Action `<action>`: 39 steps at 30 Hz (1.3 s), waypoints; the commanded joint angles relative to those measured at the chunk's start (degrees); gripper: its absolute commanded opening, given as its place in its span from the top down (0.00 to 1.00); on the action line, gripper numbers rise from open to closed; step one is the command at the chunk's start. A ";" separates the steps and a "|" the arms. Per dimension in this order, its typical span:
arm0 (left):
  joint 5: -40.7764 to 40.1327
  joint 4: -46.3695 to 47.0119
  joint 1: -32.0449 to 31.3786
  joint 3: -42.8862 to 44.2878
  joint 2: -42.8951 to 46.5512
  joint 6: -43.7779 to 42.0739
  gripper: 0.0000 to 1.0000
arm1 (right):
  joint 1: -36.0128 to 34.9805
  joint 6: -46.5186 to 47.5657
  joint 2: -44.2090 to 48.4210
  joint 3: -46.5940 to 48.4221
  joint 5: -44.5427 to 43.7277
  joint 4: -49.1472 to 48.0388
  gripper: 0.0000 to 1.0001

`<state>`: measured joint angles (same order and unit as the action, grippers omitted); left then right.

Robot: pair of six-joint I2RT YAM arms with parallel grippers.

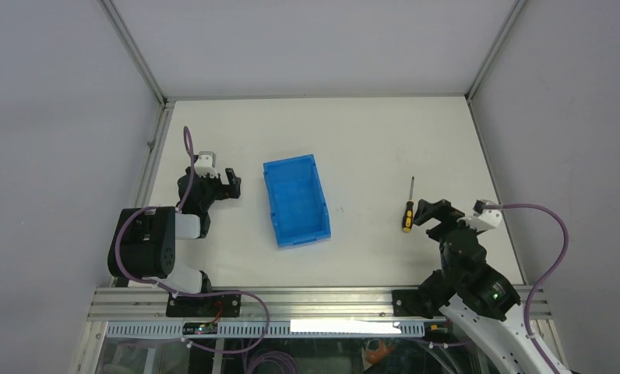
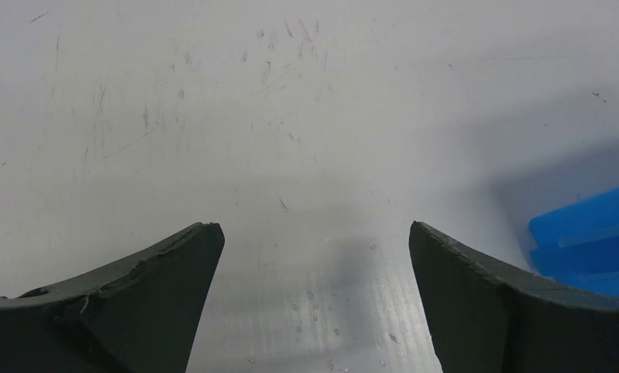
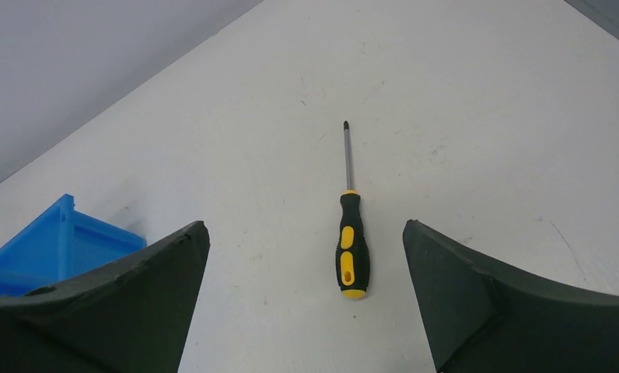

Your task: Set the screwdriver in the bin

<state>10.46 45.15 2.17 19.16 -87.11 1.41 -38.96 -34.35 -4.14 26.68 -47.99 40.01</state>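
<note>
The screwdriver (image 1: 408,209), yellow and black handle with a thin dark shaft, lies flat on the white table right of centre, shaft pointing away. In the right wrist view it (image 3: 350,237) lies just ahead of the open fingers, a little right of their middle. The blue bin (image 1: 295,199) stands open and empty at the table's middle; a corner shows in the right wrist view (image 3: 57,241) and the left wrist view (image 2: 590,237). My right gripper (image 1: 434,212) is open, just right of the handle. My left gripper (image 1: 230,181) is open and empty, left of the bin.
The white table (image 1: 354,132) is walled by grey panels at the back and sides, with aluminium frame posts at the back corners. The metal rail (image 1: 322,300) with both arm bases runs along the near edge.
</note>
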 commanded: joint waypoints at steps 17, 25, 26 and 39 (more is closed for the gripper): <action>-0.50 3.83 -0.68 1.32 0.80 0.17 0.01 | 6.78 18.88 -56.97 52.79 8.47 13.96 0.01; -0.53 3.86 -0.66 1.30 0.81 0.17 0.01 | 29.39 17.20 -76.39 44.57 37.72 11.86 0.02; -0.48 3.89 -0.66 1.32 0.80 0.17 0.01 | 30.36 17.41 -77.81 42.18 40.00 10.07 0.03; -0.47 3.90 -0.63 1.33 0.77 0.17 0.01 | 31.62 16.55 -89.48 27.64 43.07 -1.10 0.38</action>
<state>10.46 45.45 2.17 19.16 -87.11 1.41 -7.42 -17.74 -90.39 53.39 -5.34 43.42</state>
